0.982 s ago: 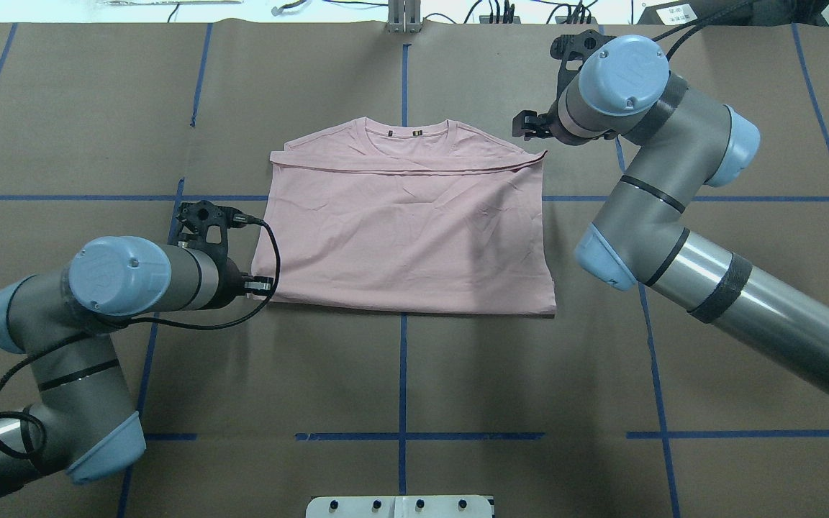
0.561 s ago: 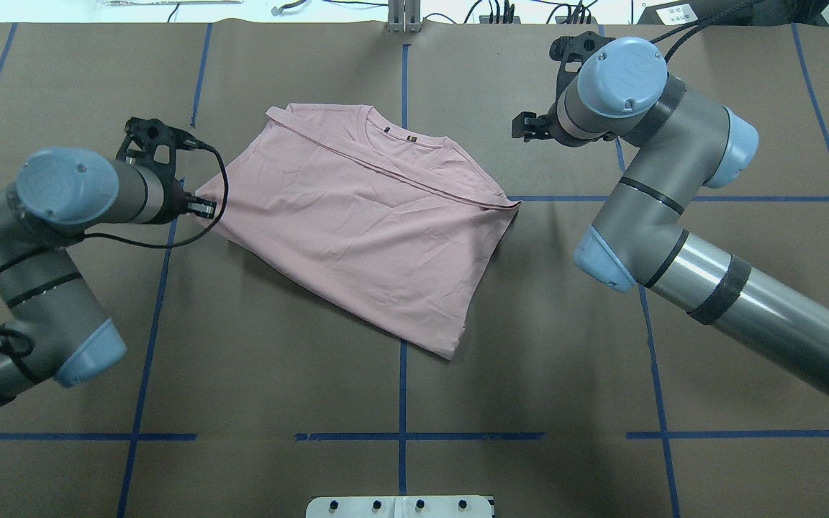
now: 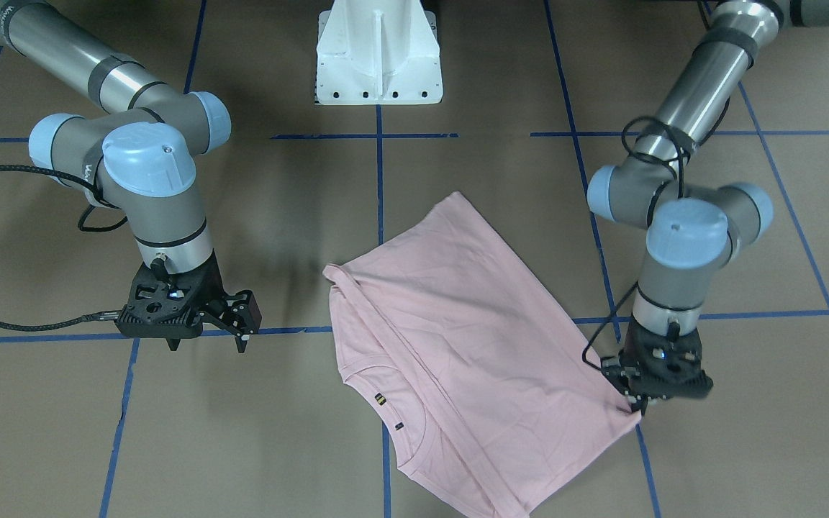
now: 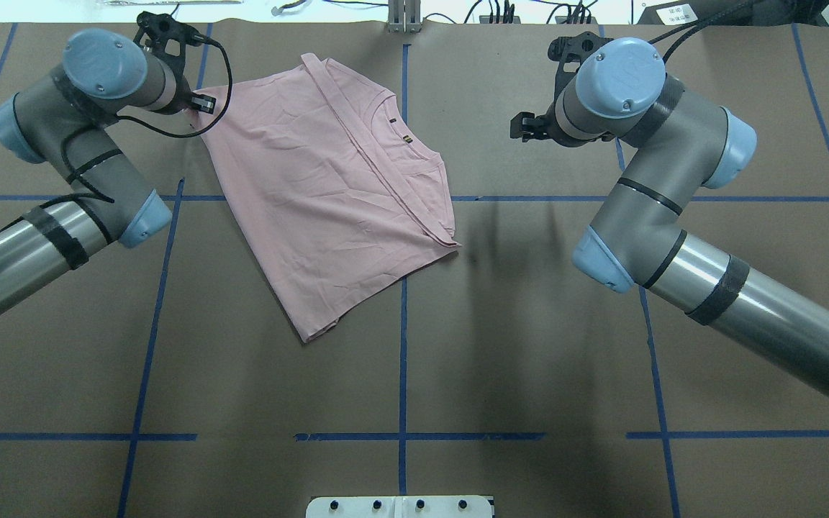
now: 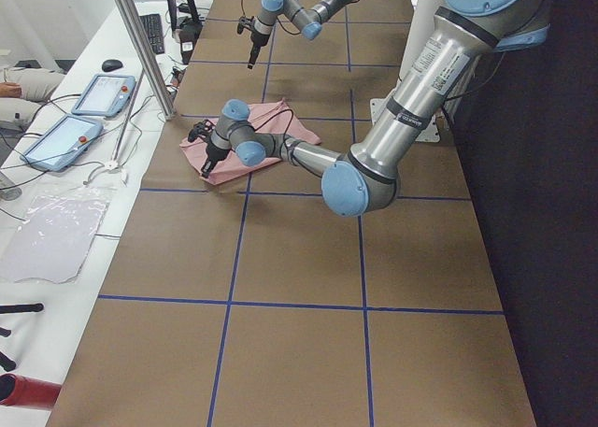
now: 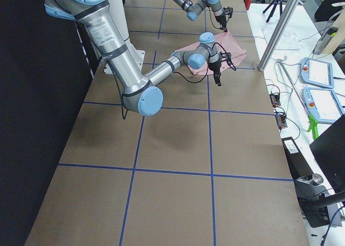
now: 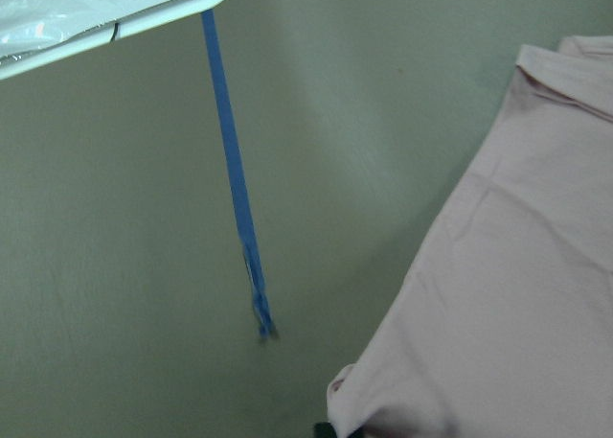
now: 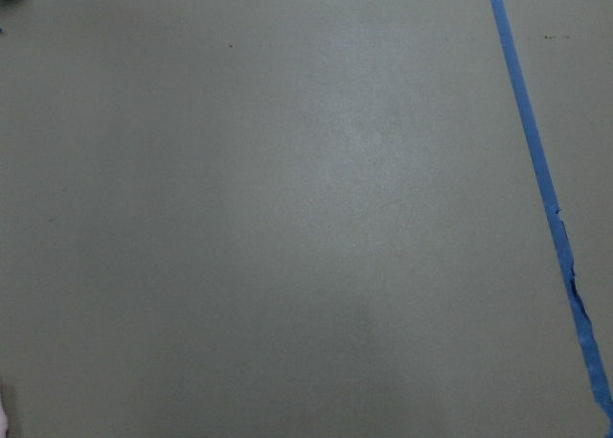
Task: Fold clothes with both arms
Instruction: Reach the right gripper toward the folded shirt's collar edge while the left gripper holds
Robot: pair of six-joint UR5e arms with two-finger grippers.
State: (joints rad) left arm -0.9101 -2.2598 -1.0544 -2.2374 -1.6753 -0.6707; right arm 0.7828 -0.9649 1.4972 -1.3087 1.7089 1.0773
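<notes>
The pale pink T-shirt (image 4: 328, 194) lies folded on the brown paper-covered table (image 4: 529, 360), turned at a slant, in the far part of the table on the robot's left side, mostly left of the centre blue tape line (image 4: 402, 345). Its ribbed collar (image 4: 404, 147) faces up, with a folded-over edge running just beside it across the garment. The left gripper (image 3: 637, 407) is down at one corner of the T-shirt with its fingers pinched closed on the fabric; the left wrist-mounted view shows that corner bunched up at the bottom of the picture, the rest of the cloth lying flat on the paper. The right gripper (image 3: 207, 342) hangs above bare table on the robot's right side, well apart from the T-shirt, its two fingers spread and holding nothing. The white pedestal base (image 3: 378, 54) stands at the robot's edge of the table, between the two arms.
</notes>
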